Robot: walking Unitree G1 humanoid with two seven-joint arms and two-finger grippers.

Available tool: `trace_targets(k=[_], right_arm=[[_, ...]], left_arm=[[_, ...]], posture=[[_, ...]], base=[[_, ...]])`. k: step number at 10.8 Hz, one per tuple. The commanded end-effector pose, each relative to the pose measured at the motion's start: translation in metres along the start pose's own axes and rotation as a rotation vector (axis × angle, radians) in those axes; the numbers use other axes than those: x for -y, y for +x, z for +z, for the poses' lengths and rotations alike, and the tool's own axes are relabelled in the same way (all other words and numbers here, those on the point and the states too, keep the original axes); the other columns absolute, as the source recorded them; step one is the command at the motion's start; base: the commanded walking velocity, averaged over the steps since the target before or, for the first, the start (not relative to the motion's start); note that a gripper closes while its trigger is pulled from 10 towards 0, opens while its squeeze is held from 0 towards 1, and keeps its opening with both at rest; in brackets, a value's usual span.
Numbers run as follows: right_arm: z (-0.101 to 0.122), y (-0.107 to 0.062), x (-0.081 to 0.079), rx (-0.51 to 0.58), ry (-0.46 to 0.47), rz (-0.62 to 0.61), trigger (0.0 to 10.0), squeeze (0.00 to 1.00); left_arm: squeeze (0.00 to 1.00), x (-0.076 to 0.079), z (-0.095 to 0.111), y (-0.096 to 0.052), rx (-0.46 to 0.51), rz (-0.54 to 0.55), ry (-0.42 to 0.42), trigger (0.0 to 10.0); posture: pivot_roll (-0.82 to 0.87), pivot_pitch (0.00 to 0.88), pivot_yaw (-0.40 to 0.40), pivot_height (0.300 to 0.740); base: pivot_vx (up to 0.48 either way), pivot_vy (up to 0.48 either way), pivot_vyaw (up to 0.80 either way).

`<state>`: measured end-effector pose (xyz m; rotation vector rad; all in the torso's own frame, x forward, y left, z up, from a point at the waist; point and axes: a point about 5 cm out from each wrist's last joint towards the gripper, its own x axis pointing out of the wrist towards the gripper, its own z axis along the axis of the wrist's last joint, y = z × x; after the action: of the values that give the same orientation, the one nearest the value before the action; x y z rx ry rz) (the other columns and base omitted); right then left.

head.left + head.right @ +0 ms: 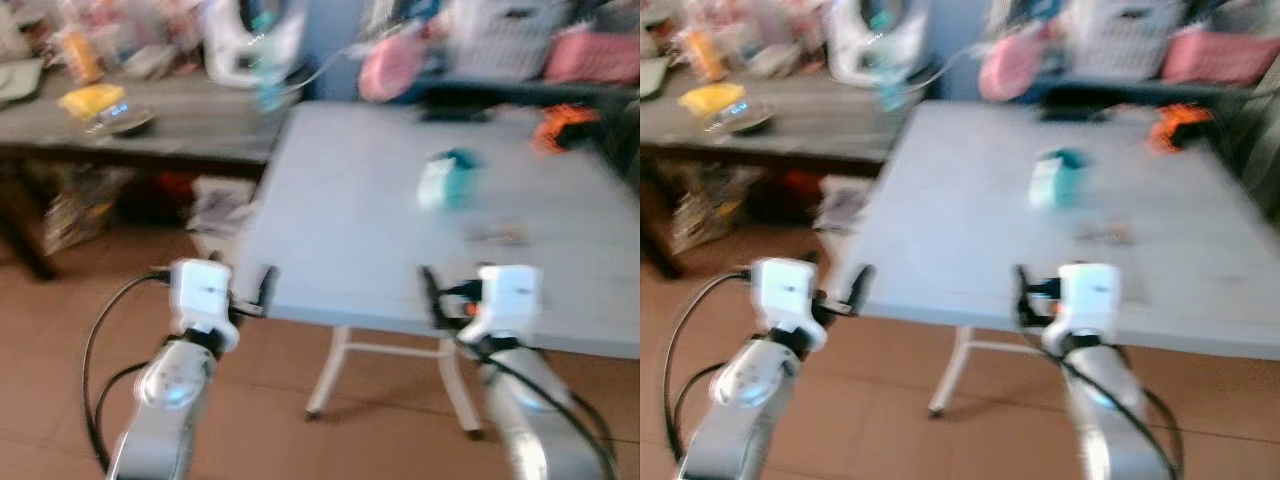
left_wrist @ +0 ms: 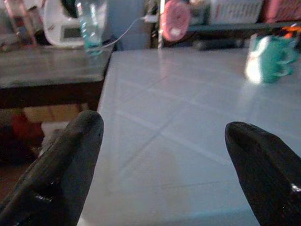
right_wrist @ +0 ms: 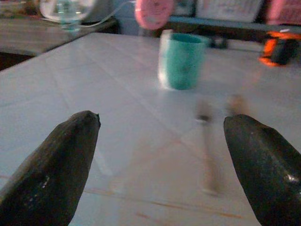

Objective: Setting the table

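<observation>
We hold both grippers at the near edge of the white table [image 1: 340, 200], low in the frame: left gripper [image 2: 162, 141] and right gripper [image 3: 162, 134] both spread wide, empty. The teal cup [image 3: 181, 59] stands centre-right, blurred cutlery [image 3: 209, 141] just nearer.

A teal cup [image 3: 181, 59] stands upright near the middle of a pale grey folding table [image 1: 340, 230], its open mouth up and a white patch on one side. Just beside it, nearer the table's front edge, lie two slim utensils [image 3: 207, 141], blurred, roughly parallel, handles toward the edge.
</observation>
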<state>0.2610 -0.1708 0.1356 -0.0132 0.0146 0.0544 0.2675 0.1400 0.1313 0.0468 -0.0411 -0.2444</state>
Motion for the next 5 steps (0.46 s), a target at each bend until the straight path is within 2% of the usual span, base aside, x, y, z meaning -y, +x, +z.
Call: trace_targets(k=[1,3,5], right_arm=[[0.0013,0.0004,-0.0059,0.003,0.012,0.017,10.0,0.0],[0.0012,0.0006,-0.0059,0.003,0.009,0.016,10.0,0.0],[0.0019,0.0009,-0.0019,0.004,0.003,0.012,10.0,0.0]], left_arm=[[0.0,-0.0072,-0.0004,-0.002,-0.007,0.019,0.016,10.0],[0.0,-0.0065,-0.0005,-0.0015,-0.005,0.01,0.015,10.0],[0.0,-0.0065,-0.0011,-0.0034,0.003,0.008,0.011,10.0]], posture=[[0.01,0.035,0.027,0.74],[0.01,0.032,0.027,0.74],[0.01,0.029,0.027,0.74]], base=[[0.0,-0.48,0.0],[0.0,-0.388,0.0],[0.0,0.0,0.0]])
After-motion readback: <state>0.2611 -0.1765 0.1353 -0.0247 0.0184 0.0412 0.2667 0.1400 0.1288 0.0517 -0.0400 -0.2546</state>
